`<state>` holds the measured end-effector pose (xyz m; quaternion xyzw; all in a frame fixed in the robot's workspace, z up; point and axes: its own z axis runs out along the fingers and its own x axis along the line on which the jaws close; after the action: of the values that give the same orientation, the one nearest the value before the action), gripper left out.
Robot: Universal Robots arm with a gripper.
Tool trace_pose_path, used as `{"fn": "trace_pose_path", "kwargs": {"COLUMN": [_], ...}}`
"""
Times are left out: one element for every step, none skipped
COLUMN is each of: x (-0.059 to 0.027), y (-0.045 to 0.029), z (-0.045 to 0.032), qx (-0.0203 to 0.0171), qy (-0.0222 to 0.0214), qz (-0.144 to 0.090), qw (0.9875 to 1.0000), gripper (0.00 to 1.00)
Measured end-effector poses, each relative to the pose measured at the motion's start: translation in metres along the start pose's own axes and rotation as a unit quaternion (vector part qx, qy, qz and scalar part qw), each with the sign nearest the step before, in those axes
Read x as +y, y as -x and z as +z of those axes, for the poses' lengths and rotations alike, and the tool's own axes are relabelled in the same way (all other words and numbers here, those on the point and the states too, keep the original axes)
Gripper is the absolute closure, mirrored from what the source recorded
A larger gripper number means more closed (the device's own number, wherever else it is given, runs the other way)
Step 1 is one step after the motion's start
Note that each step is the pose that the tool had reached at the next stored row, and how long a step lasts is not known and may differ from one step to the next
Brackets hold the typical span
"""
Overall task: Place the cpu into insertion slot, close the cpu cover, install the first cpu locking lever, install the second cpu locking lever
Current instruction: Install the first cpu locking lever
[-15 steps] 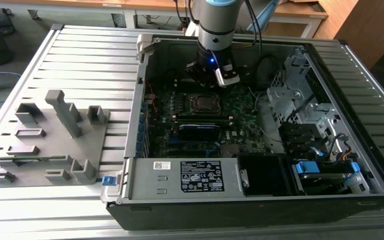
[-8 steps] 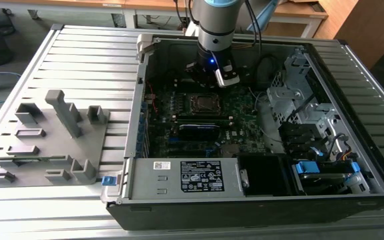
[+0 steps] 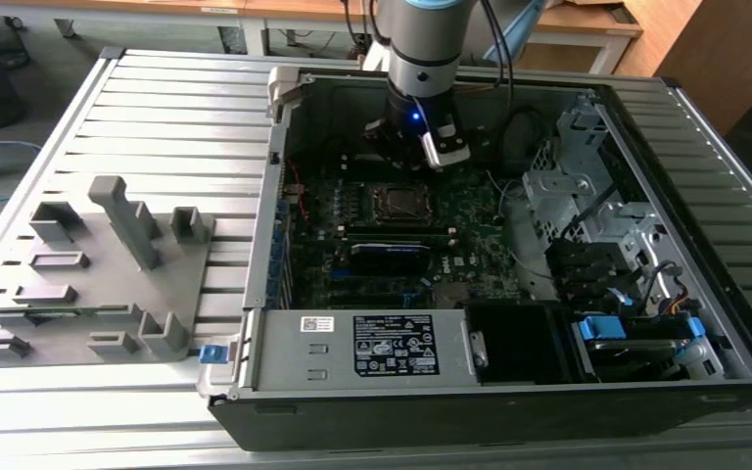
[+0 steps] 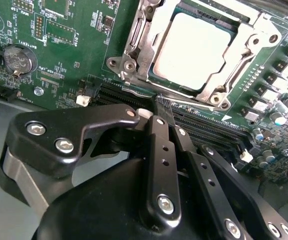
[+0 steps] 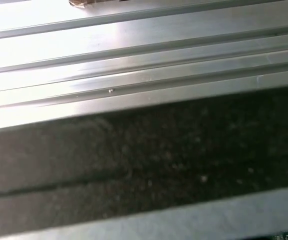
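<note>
Glare whitens the slatted table (image 5: 58, 45); the computer case (image 3: 261, 255) sits shadowed inside.

One cpu (image 4: 196, 47), one cpu cover (image 4: 141, 37), one coin battery (image 4: 17, 59), one arm (image 3: 422, 39)

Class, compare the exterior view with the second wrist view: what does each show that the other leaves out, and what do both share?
Exterior view adds: the grey fixture tray and the white-labelled power supply box. Second wrist view adds: the round silver coin battery and the dull silver square cpu framed by the thin silvery cpu cover. Both: the black gripper near the silvery-rimmed square insertion slot.
</note>
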<state>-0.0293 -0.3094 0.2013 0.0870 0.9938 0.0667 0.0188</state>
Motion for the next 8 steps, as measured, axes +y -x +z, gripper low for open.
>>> {"fn": "trace_pose_path", "kwargs": {"x": [0.0001, 0.0, -0.0007, -0.002, -0.0038, -0.0056, -0.007, -0.0079], "y": [0.0, 0.0001, 0.0003, 0.0005, 0.0008, 0.0011, 0.0013, 0.0015], "z": [-0.0008, -0.0011, -0.0012, -0.0013, -0.0016, -0.002, -0.0021, -0.0022], "qx": [0.0, -0.0001, -0.0001, -0.0001, 0.0, 0.0001, 0.0, 0.0], "qy": [0.0, 0.0001, 0.0002, 0.0003, 0.0002, -0.0001, 0.0, 0.0], "qz": [0.0, 0.0, 0.0, 0.0, 0.0, 0.0, 0.0, 0.0], "qw": [1.0, 1.0, 1.0, 1.0, 1.0, 1.0, 1.0, 1.0], "gripper": [0.9, 0.9, 0.9, 0.9, 0.9, 0.9, 0.9, 0.9]}}
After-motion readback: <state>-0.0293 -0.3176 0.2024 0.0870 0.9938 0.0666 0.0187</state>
